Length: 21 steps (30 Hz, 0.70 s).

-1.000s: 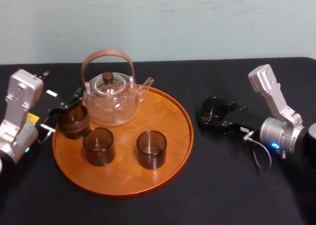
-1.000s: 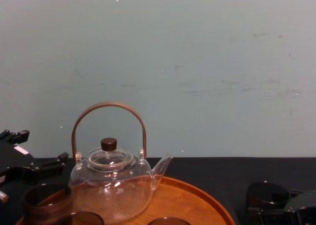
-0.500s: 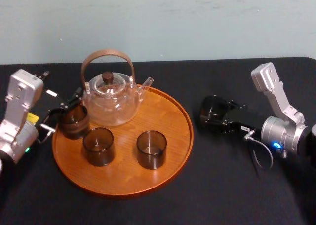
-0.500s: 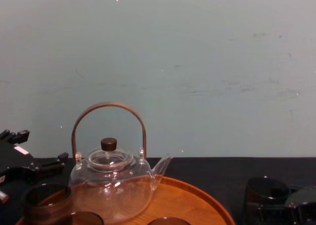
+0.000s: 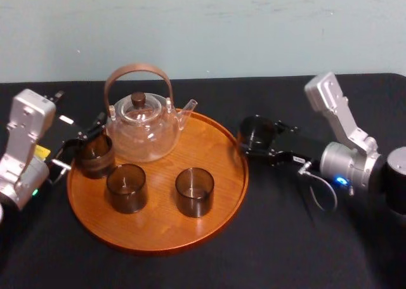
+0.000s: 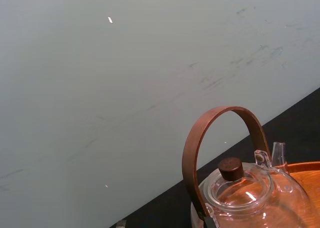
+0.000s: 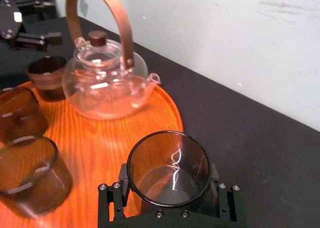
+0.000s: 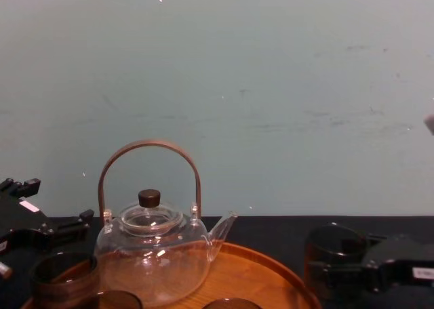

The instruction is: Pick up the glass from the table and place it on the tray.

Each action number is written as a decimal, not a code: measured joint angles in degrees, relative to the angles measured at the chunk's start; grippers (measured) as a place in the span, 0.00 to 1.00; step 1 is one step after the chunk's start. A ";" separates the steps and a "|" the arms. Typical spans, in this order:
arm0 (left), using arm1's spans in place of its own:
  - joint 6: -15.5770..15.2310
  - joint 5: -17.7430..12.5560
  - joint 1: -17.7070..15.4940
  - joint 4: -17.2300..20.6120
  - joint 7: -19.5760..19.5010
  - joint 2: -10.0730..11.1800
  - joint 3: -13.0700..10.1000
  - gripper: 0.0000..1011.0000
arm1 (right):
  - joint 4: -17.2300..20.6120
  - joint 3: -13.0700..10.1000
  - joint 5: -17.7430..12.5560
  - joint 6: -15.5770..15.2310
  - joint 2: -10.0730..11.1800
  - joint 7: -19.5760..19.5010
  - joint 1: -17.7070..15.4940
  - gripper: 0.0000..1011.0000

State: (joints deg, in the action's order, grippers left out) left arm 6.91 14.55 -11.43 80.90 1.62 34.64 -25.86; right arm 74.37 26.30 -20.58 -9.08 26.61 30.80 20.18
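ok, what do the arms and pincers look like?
Both: boxy silver-grey wrist links, black pincers. Right arm: white label on the right pincer, looping grey cable, blue light. Left arm: white and yellow labels by the left pincer, green light.

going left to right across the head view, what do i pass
left-rim glass → middle glass → front-right glass → held glass, gripped by the right gripper. Left out for overlap: the teapot and the idle left gripper, which both overlap the left glasses.
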 joint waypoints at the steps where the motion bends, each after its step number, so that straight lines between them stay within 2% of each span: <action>1: 0.00 0.00 0.00 0.00 0.00 0.00 0.00 0.99 | -0.02 0.21 0.09 -0.05 -0.22 0.00 0.23 0.89; 15: 0.00 0.00 0.00 0.00 0.00 0.00 0.00 0.99 | -3.51 4.23 2.59 -0.12 -4.78 0.21 5.05 0.89; 21: 0.00 0.00 0.00 0.00 0.00 0.00 0.00 0.99 | -4.66 5.14 3.28 -0.15 -5.95 0.45 6.17 0.89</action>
State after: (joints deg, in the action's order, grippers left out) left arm 6.91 14.55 -11.43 80.90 1.62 34.64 -25.86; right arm 69.71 31.44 -17.30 -9.22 20.65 31.24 26.35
